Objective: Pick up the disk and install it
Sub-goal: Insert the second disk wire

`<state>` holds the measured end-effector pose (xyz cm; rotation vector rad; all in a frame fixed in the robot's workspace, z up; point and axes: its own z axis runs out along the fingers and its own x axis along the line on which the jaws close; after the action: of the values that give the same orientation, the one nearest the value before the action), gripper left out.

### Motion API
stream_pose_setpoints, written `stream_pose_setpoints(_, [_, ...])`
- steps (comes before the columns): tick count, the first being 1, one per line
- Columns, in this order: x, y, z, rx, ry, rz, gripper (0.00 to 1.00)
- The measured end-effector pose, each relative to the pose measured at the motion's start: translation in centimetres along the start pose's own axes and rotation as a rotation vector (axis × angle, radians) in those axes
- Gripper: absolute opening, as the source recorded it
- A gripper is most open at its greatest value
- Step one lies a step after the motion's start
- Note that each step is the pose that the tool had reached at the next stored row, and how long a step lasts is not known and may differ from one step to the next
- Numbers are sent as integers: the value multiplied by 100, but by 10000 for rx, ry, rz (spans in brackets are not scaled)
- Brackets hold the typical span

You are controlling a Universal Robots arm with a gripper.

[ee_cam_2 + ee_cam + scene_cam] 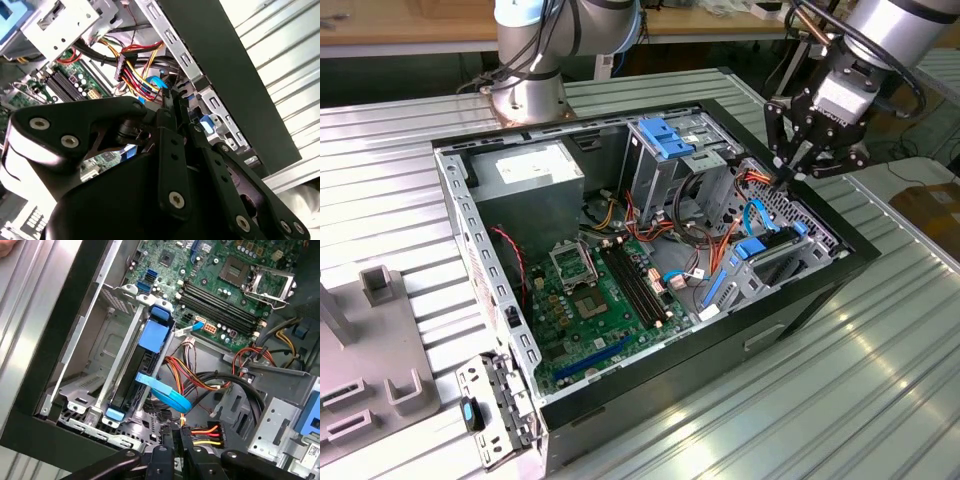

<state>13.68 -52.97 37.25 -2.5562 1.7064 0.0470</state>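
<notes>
The disk (150, 340), a dark slab edged by a bright blue carrier, stands on edge inside the metal drive cage (95, 390) at the corner of the open computer case. In the exterior view the disk (767, 250) lies low in that cage on the view's right. My gripper (786, 172) hangs just above the cage, with its black fingers drawn together to a point and a wire connector between them. In both wrist views the gripper (167, 96) (172, 440) holds a bundle of red, yellow and black wires, a short way from the disk and not touching it.
The case (800, 310) lies open on a ribbed metal table. Inside are the green motherboard (600, 290), a power supply (525, 175), a light-blue ribbed bracket (665, 135) and thin blue cables (167, 395). A grey fixture (370, 350) stands on the exterior view's left.
</notes>
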Motion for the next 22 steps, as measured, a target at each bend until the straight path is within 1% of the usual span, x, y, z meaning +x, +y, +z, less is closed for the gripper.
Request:
stream_pose_setpoints(2, [0,0,3,41,24,634,17])
stream_pose_setpoints(3, [0,0,5,80,49,1254,17])
stream_pose_setpoints(4, [0,0,6,100,62,1575,17])
stream_pose_setpoints(5, [0,0,7,111,69,1751,17])
stream_pose_setpoints(7, [0,0,8,142,89,2244,17])
stream_pose_setpoints(10, [0,0,9,174,108,2749,17])
stream_pose_setpoints(11, [1,0,9,177,112,2811,17])
stream_pose_setpoints(14, [0,1,9,178,111,2815,17])
stream_pose_setpoints(17, [-14,44,9,179,110,2815,17])
stream_pose_setpoints(19, [23,60,5,179,111,2814,17])
stream_pose_setpoints(22, [33,65,5,179,111,2814,17])
